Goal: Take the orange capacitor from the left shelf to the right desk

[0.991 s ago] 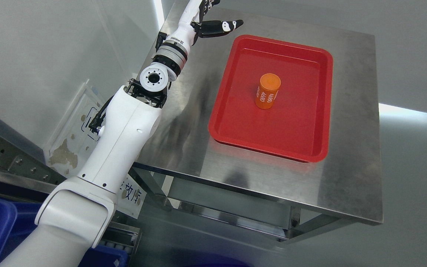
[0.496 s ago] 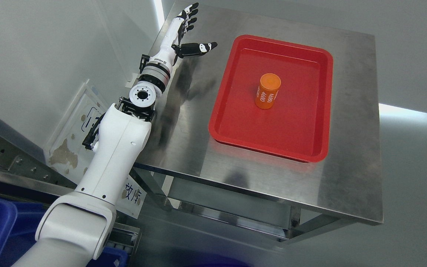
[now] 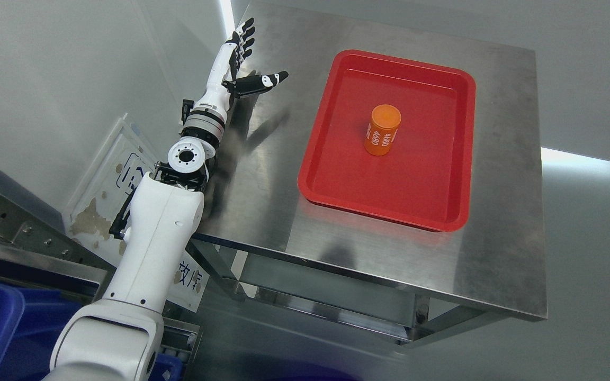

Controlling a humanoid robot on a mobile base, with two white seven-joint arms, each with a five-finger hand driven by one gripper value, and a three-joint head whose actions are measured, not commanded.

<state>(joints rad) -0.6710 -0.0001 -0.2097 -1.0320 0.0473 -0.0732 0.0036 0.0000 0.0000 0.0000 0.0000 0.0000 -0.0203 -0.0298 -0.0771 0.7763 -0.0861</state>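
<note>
Head view: the orange capacitor (image 3: 383, 129) stands upright in the red tray (image 3: 337, 174) on the steel surface (image 3: 501, 233), right of centre. At upper left, the left robot hand (image 3: 239, 66) hangs spread wide and empty, well apart from the tray.

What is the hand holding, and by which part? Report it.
Nothing is held. The left hand is open, fingers spread, above the steel table's left edge. The orange capacitor stands upright, untouched, in the red tray.
</note>
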